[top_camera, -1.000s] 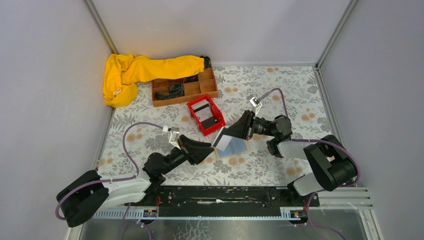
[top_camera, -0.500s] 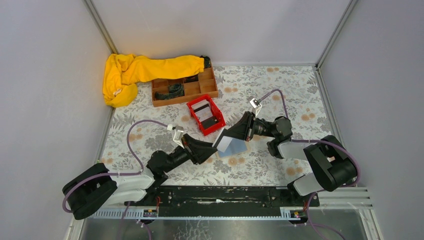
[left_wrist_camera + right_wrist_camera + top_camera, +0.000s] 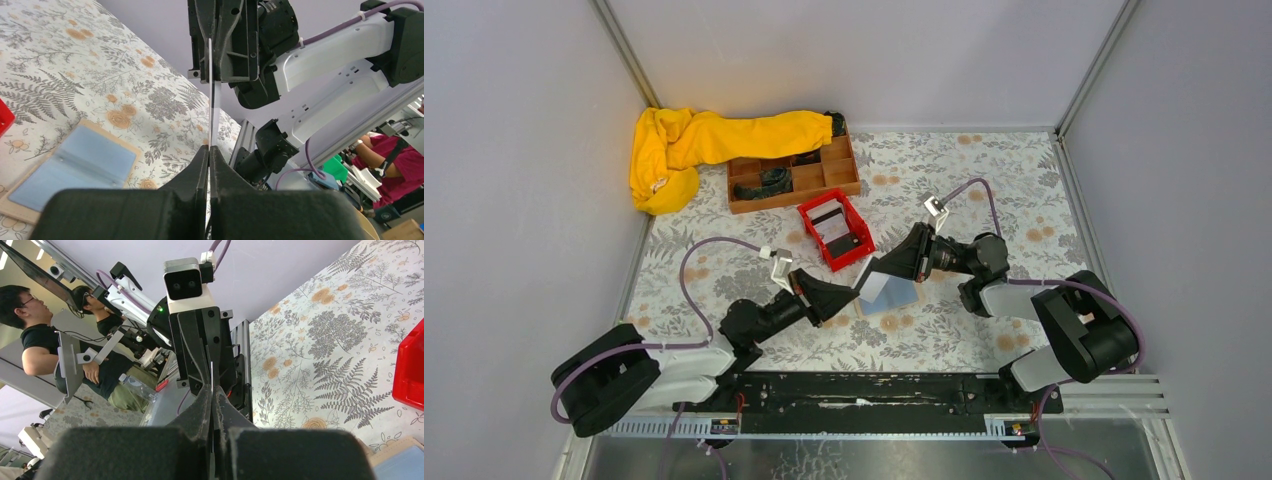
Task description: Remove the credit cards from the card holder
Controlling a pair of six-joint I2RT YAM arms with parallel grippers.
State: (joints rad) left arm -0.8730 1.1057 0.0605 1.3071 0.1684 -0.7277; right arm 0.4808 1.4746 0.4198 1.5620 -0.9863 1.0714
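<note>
Near the card holder [image 3: 75,167], the left gripper [image 3: 208,150] jaws have just clamped the credit card [image 3: 212,100] that the right gripper [image 3: 212,75] jaws pinch tight: a handover, likely.

A fern-and-flower print covers the surface [image 3: 984,180] between grey walls. In its far left corner lies a crumpled yellow garment [image 3: 694,140], one sleeve draped along the back edge of a brown wooden tray [image 3: 792,180]. A red bin [image 3: 816,240] sits angled just in front of the tray. Nearer the front, the slate-blue card holder [image 3: 75,172] lies open and flat, its tan border showing, near the bin but not touching it.
</note>
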